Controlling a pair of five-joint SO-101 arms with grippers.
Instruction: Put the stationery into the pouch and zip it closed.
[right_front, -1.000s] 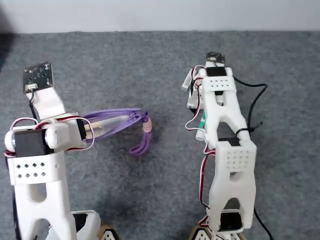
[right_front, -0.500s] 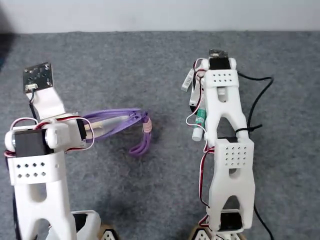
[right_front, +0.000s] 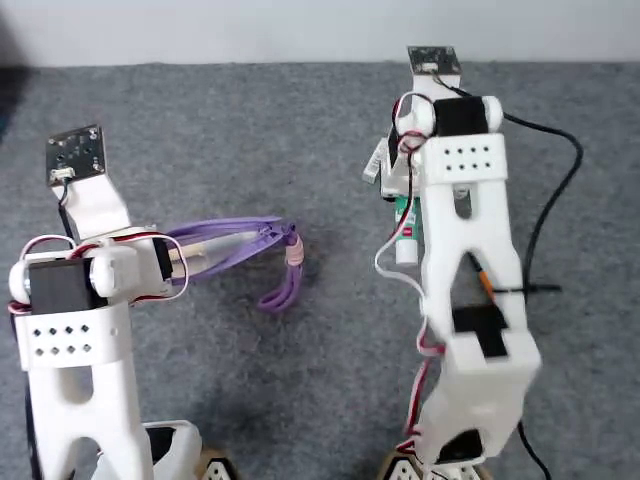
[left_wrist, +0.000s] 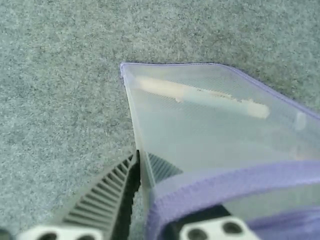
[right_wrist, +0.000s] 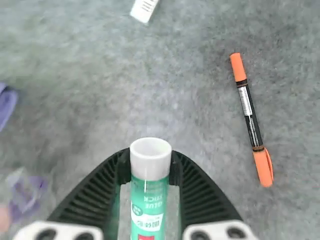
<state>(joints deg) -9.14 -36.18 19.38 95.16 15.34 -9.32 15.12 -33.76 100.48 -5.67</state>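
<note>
Translucent purple-trimmed zip pouch (left_wrist: 210, 130): edge pinched by left gripper (left_wrist: 140, 167); pale pen-like item (left_wrist: 200, 95) inside. Green white-capped glue stick (right_wrist: 148, 200), printed label: clamped in right gripper (right_wrist: 149, 159). Orange marker (right_wrist: 251, 120): on grey carpet (right_wrist: 165, 80).

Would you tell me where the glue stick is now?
The glue stick is clamped in the right gripper, with the orange marker lying on the mat nearby.
</note>
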